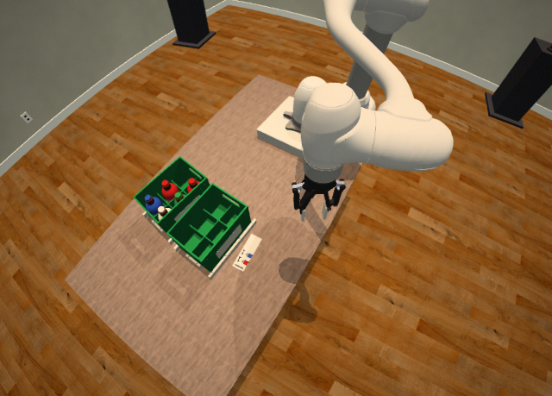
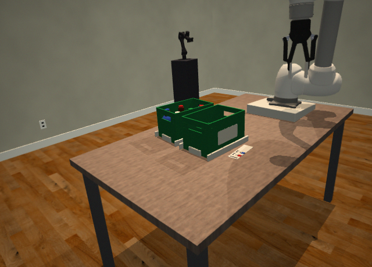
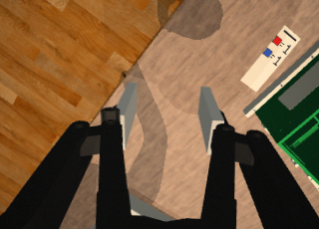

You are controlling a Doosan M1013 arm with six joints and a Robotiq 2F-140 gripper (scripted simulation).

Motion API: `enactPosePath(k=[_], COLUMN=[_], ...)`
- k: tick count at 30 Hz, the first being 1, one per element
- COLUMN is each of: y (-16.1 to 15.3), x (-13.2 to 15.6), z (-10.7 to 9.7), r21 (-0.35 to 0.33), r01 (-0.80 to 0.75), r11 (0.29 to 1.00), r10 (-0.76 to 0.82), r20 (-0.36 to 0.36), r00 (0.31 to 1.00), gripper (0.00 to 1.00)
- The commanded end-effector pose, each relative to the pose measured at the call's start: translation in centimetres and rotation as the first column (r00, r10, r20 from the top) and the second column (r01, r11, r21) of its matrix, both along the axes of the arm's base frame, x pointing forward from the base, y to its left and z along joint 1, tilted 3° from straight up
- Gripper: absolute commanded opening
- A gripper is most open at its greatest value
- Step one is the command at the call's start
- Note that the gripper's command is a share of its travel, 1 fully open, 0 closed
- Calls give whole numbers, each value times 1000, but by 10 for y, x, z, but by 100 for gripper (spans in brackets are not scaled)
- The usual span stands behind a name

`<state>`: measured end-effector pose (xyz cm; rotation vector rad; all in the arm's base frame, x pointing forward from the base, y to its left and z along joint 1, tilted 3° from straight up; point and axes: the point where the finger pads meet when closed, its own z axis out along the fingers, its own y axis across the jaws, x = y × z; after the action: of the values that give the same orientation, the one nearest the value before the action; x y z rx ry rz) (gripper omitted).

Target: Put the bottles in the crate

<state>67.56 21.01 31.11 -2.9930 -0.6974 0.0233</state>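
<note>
My gripper (image 1: 314, 213) (image 2: 297, 73) (image 3: 167, 98) is partly open and empty, high above the table, to the robot-base side of the pick list. The pick list (image 1: 254, 242) (image 2: 246, 148) (image 3: 256, 80) lies beside the empty crate (image 1: 214, 260) (image 2: 198, 138) (image 3: 271, 112). From its bar down, it shows a red square, then a blue square, each with what looks like a 1. The bottle crate (image 1: 180, 171) (image 2: 163, 128) holds a blue bottle (image 1: 152, 205), a large red bottle (image 1: 169, 191), a smaller red bottle (image 1: 192, 185), a green-capped bottle (image 1: 178, 198) and a white-capped bottle (image 1: 163, 211). Their labels are mostly hidden.
Low pale strips (image 1: 234, 248) (image 2: 228, 148) edge the crates, which stand close side by side. Dividers split the empty crate's inside. The arm's white base block (image 1: 279, 131) (image 2: 270, 111) stands at the far end of the table (image 1: 196, 330) (image 2: 168, 192).
</note>
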Motion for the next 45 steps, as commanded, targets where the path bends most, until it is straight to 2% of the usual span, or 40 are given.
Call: enactPosePath(k=[1, 12, 32, 38, 45], y=[5, 26, 26, 3, -23], x=[-13, -64, -64, -49, -32], z=[-1, -5, -5, -18, -33], r21=[-32, -32, -32, -43, -56], r01=[-36, -36, -36, 163, 385], r11=[999, 999, 999, 986, 921], r10=[35, 35, 35, -164, -387], r20=[-20, -20, -20, -25, -29], r00=[999, 999, 999, 986, 922], gripper=[38, 38, 38, 38, 38])
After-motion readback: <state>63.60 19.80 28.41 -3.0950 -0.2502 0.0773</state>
